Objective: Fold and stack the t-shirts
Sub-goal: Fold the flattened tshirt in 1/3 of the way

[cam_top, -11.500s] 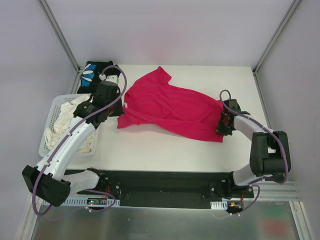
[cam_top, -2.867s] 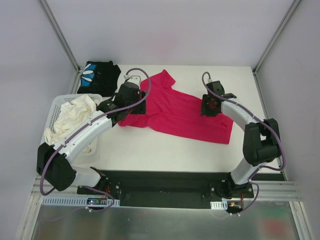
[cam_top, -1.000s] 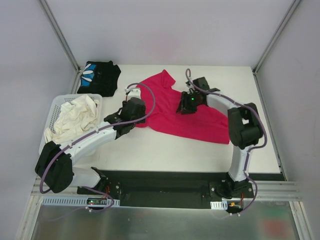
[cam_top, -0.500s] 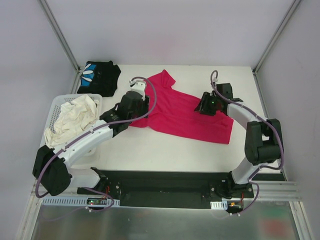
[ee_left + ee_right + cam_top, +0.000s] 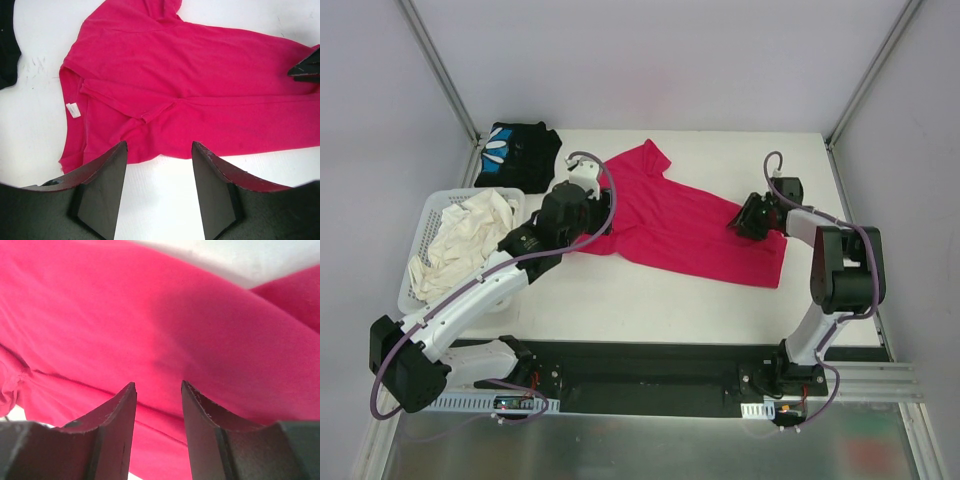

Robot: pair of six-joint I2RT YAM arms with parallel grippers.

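1. red shirt (image 5: 680, 220) spread flat mid-worktop (image 5: 650, 290), black shirt (image 5: 520, 150) bunched at far-left corner.
2. left jaws apart, empty, above the red shirt's near edge.
3. right jaws apart, low over its right end.

Magenta-red t-shirt (image 5: 670, 222): plain, lay flat but rumpled, slanted across the table (image 5: 650, 295) centre; neck end to the left, hem to the right, left edge folded over.
Black t-shirt (image 5: 520, 153): blue-and-white print, bunched at far-left corner, apart from the magenta-red t-shirt.
Stacked: 0 of 2.
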